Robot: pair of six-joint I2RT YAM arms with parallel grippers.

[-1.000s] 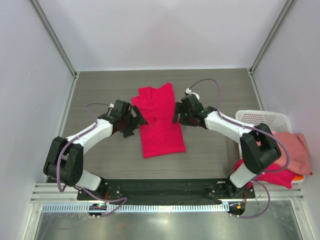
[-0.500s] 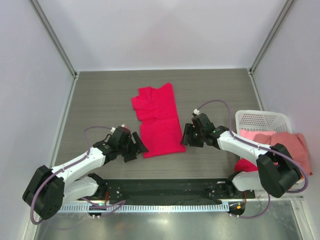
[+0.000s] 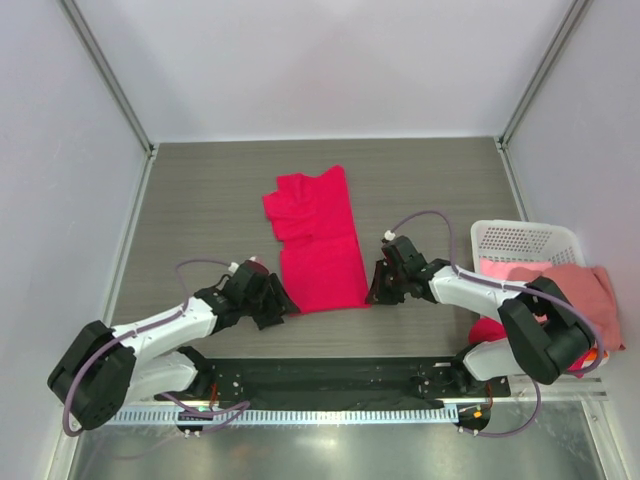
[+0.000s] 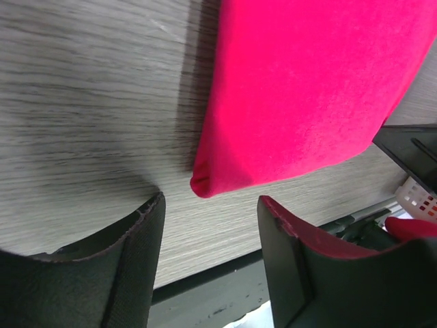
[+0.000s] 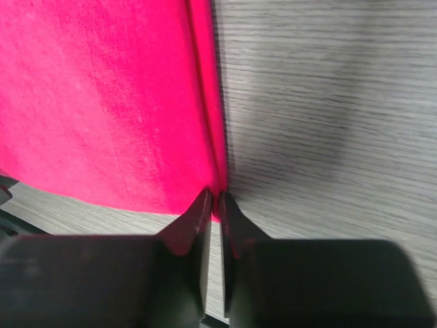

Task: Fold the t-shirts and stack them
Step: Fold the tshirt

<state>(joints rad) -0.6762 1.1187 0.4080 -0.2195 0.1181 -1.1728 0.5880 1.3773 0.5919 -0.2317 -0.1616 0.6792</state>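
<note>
A bright crimson t-shirt, folded into a long strip, lies flat in the middle of the table. My left gripper is at its near left corner. In the left wrist view the left gripper is open and that corner lies just ahead of the fingertips, not between them. My right gripper is at the near right corner. In the right wrist view the right gripper is shut on the folded edge of the crimson t-shirt, with cloth pinched between the tips.
A white perforated basket stands at the right edge. A salmon-pink t-shirt hangs over it, with a red one and a bit of orange below. The black base plate runs along the near edge.
Both arms have drawn back along the shirt's sides to its near corners. The right jaws have closed onto the corner. The left jaws have narrowed but stay apart.
</note>
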